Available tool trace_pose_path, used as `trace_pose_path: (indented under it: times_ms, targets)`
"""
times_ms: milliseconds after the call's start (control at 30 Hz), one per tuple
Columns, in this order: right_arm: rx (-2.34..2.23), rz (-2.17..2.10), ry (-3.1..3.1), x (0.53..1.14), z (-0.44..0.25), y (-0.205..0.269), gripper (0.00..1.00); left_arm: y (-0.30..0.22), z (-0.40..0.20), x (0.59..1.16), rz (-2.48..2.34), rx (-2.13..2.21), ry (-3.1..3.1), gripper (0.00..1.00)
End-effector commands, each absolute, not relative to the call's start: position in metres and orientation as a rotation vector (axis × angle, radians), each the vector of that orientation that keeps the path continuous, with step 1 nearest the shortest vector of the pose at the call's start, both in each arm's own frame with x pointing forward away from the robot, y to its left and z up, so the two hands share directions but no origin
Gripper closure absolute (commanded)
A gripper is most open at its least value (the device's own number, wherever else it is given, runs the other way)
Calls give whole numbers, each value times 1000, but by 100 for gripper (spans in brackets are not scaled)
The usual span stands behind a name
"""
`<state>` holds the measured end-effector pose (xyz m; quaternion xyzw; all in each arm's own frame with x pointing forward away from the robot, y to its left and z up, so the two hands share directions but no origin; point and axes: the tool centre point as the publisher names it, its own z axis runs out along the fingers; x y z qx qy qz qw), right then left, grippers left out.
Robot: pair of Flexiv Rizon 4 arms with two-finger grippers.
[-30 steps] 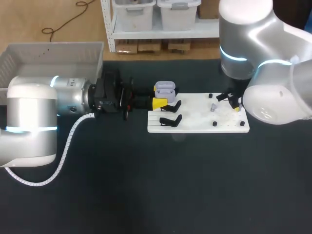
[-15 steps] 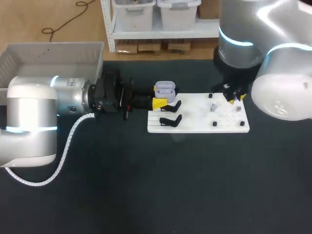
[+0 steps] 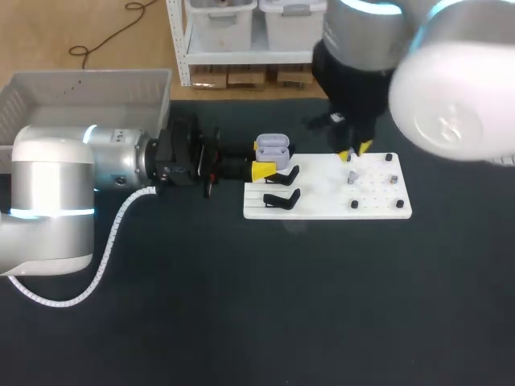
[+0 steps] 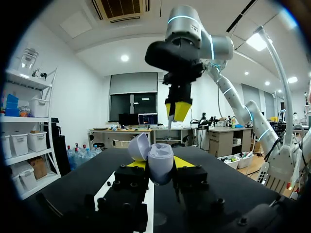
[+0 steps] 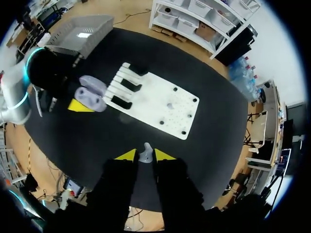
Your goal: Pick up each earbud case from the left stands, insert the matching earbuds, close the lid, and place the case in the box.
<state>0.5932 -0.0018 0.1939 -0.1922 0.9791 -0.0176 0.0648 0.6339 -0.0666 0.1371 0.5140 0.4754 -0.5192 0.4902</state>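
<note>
Dark desk (image 3: 241, 305) with a white board (image 3: 322, 205) at centre and a box (image 3: 80, 88) at far left. Left tool (image 4: 160, 163) is clamped on the lavender case (image 3: 272, 146), lid open, at the board's left end by the stands (image 3: 282, 199). Right tool (image 3: 355, 151) is nearly closed, pinching a pale earbud (image 5: 146, 153) above the board's far edge.

Judgement: earbud is light, smooth, and prone to twist or slip, so a gentle pinch across its body. Case is a rigid shell with a weak hinge, so grip the base sides, never the lid.

no readable text, labels or numbers anywhere; nothing legible on the white board (image 3: 322, 203), the earbud case (image 3: 272, 145) or the box (image 3: 80, 87)
</note>
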Motion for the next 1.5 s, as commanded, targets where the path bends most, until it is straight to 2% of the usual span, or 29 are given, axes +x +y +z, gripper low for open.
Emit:
trace_pose_path:
  times_ms: [33, 533, 1033, 1500]
  targets:
    - [-547, -21, 2964, 591, 207, 6, 100, -67, 136, 633, -1258, 1245, 1152, 100]
    - [-547, -21, 2964, 591, 207, 6, 100, -67, 136, 633, -1258, 1245, 1152, 100]
    - [-191, 28, 3066, 602, 213, 71, 100, -67, 136, 633, -1258, 1245, 1152, 100]
    - [-124, 20, 3127, 602, 210, 81, 100, -67, 136, 633, -1258, 1245, 1152, 100]
